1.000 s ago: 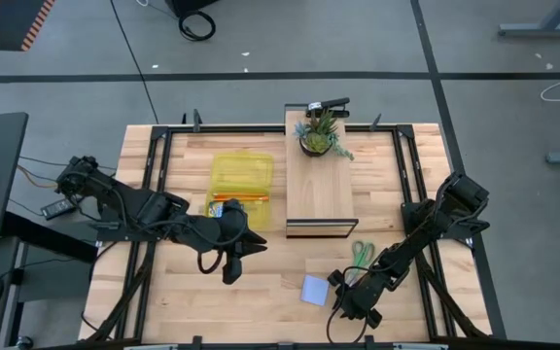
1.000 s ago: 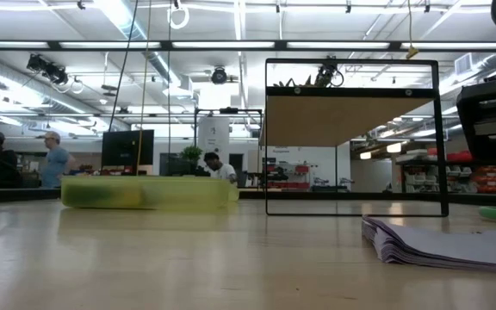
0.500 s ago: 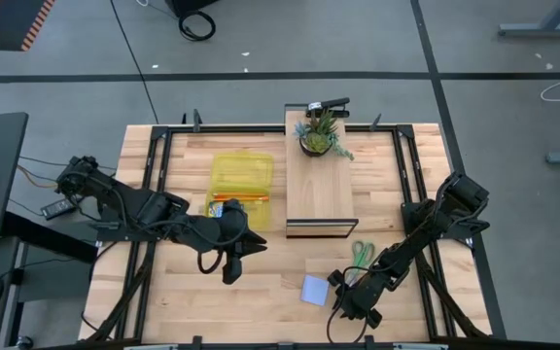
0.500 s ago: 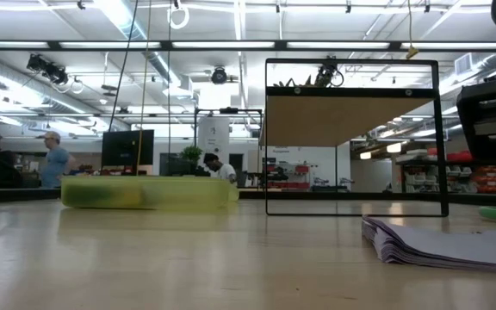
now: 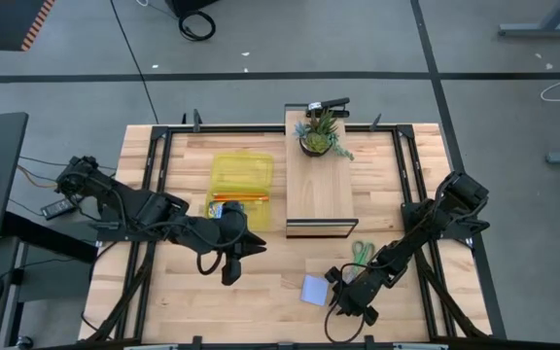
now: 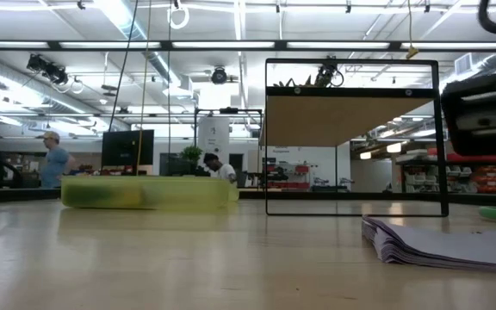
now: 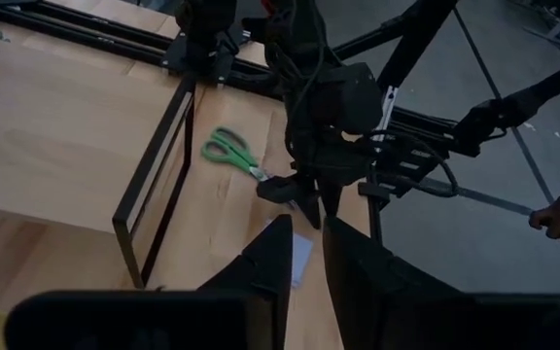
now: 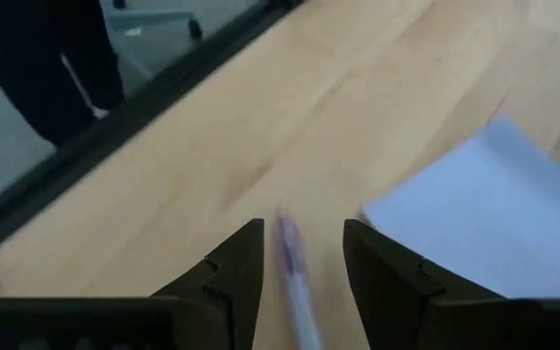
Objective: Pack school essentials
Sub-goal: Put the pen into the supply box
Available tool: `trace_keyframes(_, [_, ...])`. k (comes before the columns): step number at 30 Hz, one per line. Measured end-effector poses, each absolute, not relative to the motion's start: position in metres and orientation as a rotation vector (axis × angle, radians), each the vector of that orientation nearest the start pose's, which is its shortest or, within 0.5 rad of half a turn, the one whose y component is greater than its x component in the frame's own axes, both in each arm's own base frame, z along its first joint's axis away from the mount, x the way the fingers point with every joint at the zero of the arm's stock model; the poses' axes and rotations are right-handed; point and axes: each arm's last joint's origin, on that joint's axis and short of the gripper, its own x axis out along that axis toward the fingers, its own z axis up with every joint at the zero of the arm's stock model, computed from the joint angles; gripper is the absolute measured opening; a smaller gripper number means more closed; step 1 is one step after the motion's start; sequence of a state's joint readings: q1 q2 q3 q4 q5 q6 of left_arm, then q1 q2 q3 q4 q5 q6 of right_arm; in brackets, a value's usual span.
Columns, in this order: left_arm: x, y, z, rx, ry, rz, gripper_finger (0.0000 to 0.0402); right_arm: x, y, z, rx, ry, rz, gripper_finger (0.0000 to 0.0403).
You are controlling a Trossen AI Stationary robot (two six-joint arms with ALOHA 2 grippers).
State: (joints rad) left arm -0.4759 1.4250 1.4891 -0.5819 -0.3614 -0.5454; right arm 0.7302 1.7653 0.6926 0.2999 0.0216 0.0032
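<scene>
Near the table's front edge, the right gripper is hanging low just beside the blue sticky-note pad, its fingers spread apart with nothing between them. A thin pen-like thing is lying on the wood in the gap between those fingers, too blurred to make out properly, and it is not visible from above. Green-handled scissors are lying close behind that gripper, near the front corner of the raised wooden stand. A potted plant is sitting on the far end of the stand.

Left of the stand, the yellow plastic case is resting on the table, with two orange pencils across its middle; a small packet beside the pencils is partly covered by the left arm and hard to identify. The left gripper is hovering over bare wood in front of the case, its fingers slightly parted and holding nothing. From table height, the stand's frame is blocking the plant's pot.
</scene>
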Motion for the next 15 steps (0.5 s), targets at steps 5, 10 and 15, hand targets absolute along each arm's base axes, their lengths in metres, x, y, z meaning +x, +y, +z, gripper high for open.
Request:
trace_keyframes(5, [0.276, -0.130, 0.393, -0.324, 0.487, 0.020, 0.0063, 0.229, 0.198, 0.099, -0.296, 0.789, 0.682, 0.0149])
trace_keyframes(10, [0.276, -0.130, 0.393, -0.325, 0.487, 0.021, 0.0064, 0.225, 0.194, 0.096, -0.294, 0.815, 0.717, 0.0136])
trace_keyframes(15, [0.276, -0.130, 0.393, -0.344, 0.488, 0.025, 0.0068, 0.224, 0.194, 0.095, -0.305, 0.818, 0.731, 0.0101])
